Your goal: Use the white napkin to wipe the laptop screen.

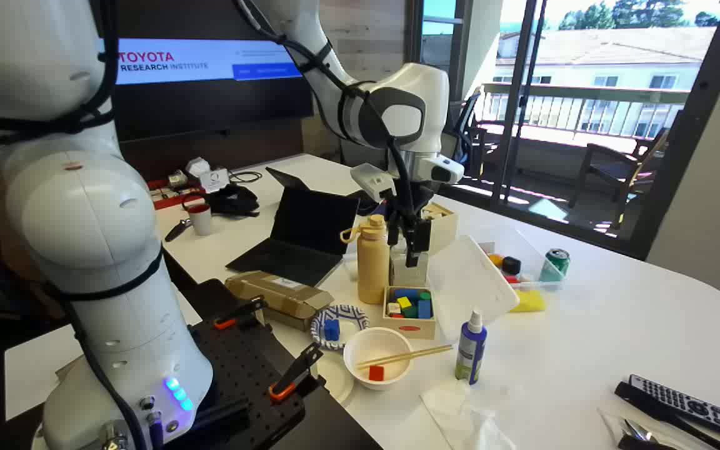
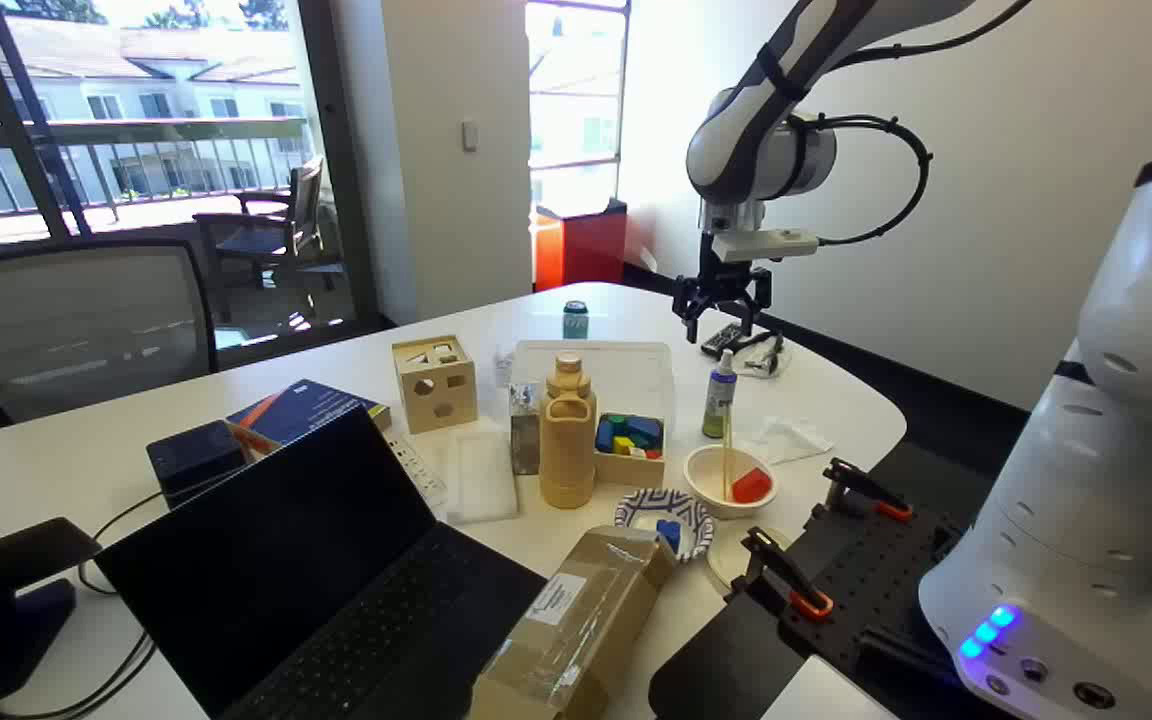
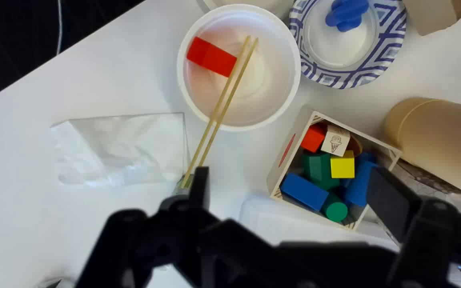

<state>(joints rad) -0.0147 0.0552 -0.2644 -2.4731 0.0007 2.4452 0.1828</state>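
The pincer [image 2: 721, 325] hangs spread above the counter [image 1: 585, 337], higher than the white bowl [image 3: 272, 80] and off to the side of it where the spray bottle [image 1: 470, 356] and the box of blocks [image 1: 419, 325] stand; it grips nothing. Chopsticks [image 1: 410, 355] lie in the bowl and out over its rim, their outer ends reaching toward the spray bottle. The white napkin [image 3: 122, 148] lies crumpled just beside the bowl, on the side away from the patterned plate [image 3: 392, 40], its outline partly lost against the white around it. With the napkin on the counter and the pincer bare, the task looks to be at its start, nothing of it visibly done. Farther out, well apart from the bowl, the laptop screen [image 2: 266, 550] stands dark and tilted back, with the tan bottle [image 2: 568, 450] and the cardboard box [image 2: 576, 620] in the stretch between. Probably everything is left: lowering the pincer beside the bowl, pinching the napkin without catching the chopsticks, lifting it past the bowl and over what stands beyond, then drawing it across the whole laptop screen.
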